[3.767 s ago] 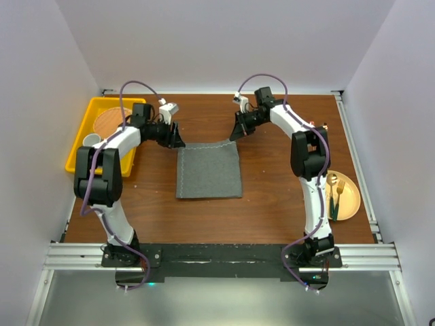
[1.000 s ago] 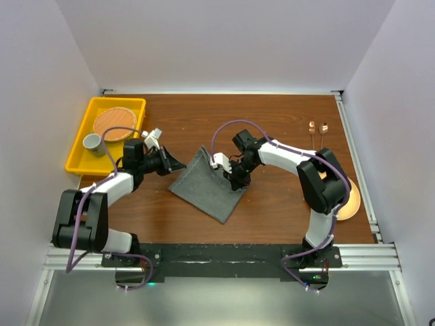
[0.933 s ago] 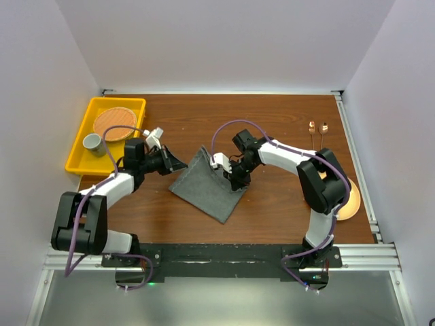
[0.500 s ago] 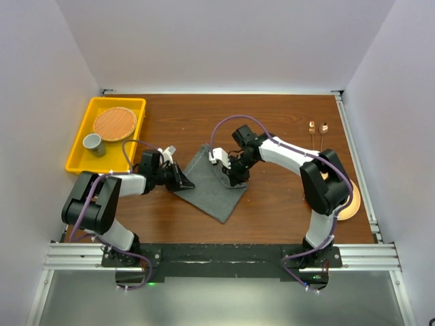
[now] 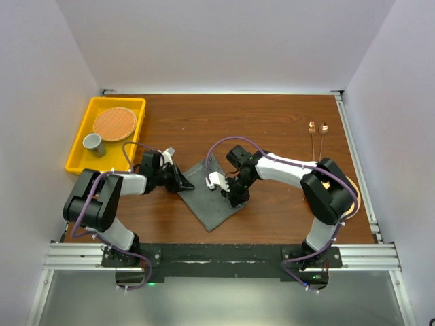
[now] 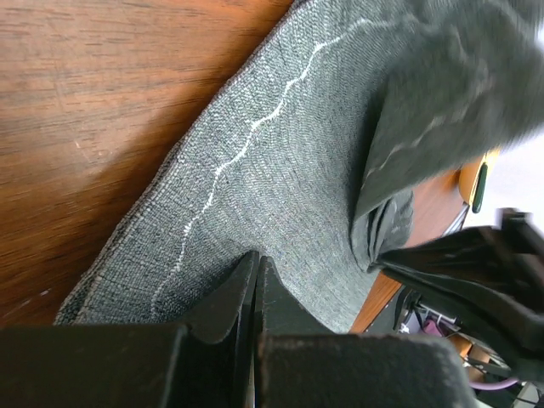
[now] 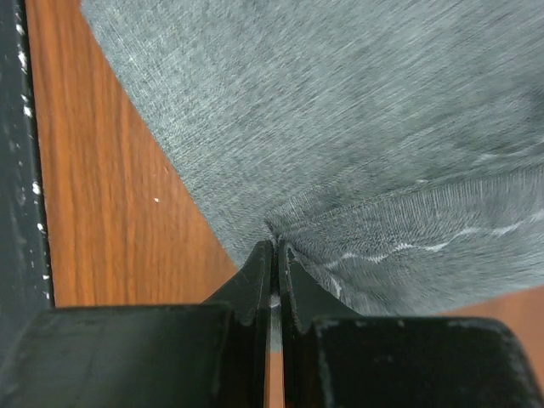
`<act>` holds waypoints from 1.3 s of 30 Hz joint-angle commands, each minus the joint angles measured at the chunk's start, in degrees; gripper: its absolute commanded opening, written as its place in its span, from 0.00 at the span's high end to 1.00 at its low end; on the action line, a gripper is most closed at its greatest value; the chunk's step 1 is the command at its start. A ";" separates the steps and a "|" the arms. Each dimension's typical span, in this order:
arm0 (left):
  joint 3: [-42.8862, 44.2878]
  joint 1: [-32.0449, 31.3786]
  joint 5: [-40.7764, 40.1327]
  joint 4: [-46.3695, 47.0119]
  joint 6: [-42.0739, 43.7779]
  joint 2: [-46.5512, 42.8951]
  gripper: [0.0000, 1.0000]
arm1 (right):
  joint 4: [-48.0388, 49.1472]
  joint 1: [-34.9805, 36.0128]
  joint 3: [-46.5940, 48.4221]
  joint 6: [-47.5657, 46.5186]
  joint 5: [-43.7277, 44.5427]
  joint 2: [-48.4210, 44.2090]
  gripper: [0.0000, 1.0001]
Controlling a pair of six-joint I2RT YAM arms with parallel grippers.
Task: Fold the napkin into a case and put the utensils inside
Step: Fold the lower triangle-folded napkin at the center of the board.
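The dark grey napkin [image 5: 207, 204] lies as a skewed diamond at mid-table, partly folded over itself. My right gripper [image 5: 234, 200] is shut on its right edge, and the wrist view shows the cloth [image 7: 340, 127] bunched into the tips [image 7: 274, 246]. My left gripper [image 5: 189, 185] is at the napkin's left corner. Its jaws are shut, tips [image 6: 255, 259] lying on the flat cloth [image 6: 289, 170] beside the pale hem, with no cloth seen between them. Two copper utensils [image 5: 317, 128] lie at the back right, far from both grippers.
A yellow tray [image 5: 78, 153] at the back left holds a woven round mat [image 5: 115, 123] and a grey cup [image 5: 93, 143]. A yellow-orange plate [image 5: 353, 198] sits at the right edge, mostly behind my right arm.
My left gripper has moved right and nearer onto the napkin's left corner. My right gripper has drawn its edge of the cloth toward the front, and the napkin has shifted nearer and narrowed.
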 commanded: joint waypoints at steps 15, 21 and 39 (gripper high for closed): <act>11.69 10.38 -0.77 -18.44 25.24 -17.19 1.00 | 1.47 -4.09 2.94 -23.32 14.94 5.22 1.00; 21.94 11.26 7.05 -21.32 41.63 -12.56 0.60 | 1.65 -6.91 4.43 -37.74 17.05 5.66 1.00; 60.92 1.60 9.87 -42.88 80.78 19.45 0.54 | 2.88 -8.05 7.24 -42.59 17.23 7.42 1.00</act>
